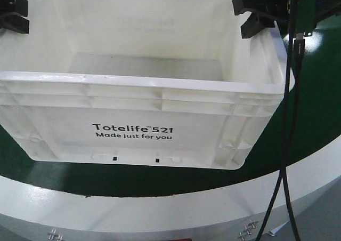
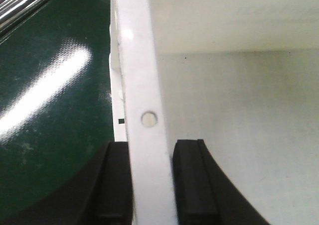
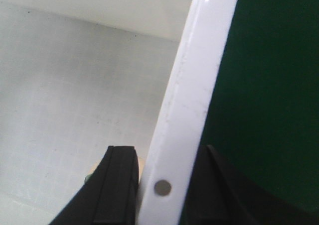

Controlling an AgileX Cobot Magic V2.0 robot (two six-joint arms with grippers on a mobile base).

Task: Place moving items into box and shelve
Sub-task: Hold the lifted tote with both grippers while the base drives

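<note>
**A:** Where is the box?

**B:** The large white rectangular plastic crate (image 1: pixel 133 110), ribbed under its rim and printed "Totelife 521", is held upright above the glossy dark green tabletop (image 1: pixel 314 123), close to the table's pale front edge. The part of its floor that shows has a round tan item on it.

**A:** And the arms?

**B:** There is one on each side wall. The left gripper (image 2: pixel 152 185) has its black pads against both faces of the left wall's rim, so it looks clamped on. The right gripper (image 3: pixel 164 185) straddles the right wall, but a sliver of gap shows beside its inner pad. Still, it must be gripping, since the crate is in the air.

**A:** So it's a two-handed lift?

**B:** That's how I read it. I would have the right side keep squeezing firmly. Both arms should move together at the same pace, keeping the rim level. The plastic is smooth and the rim is thin, so if one side leads, the crate could twist or slide out of the pads. The wrists should stay the same distance apart so the walls don't bow. The black cables (image 1: pixel 290 91) hang just beside the right front corner and should be kept clear.
</note>
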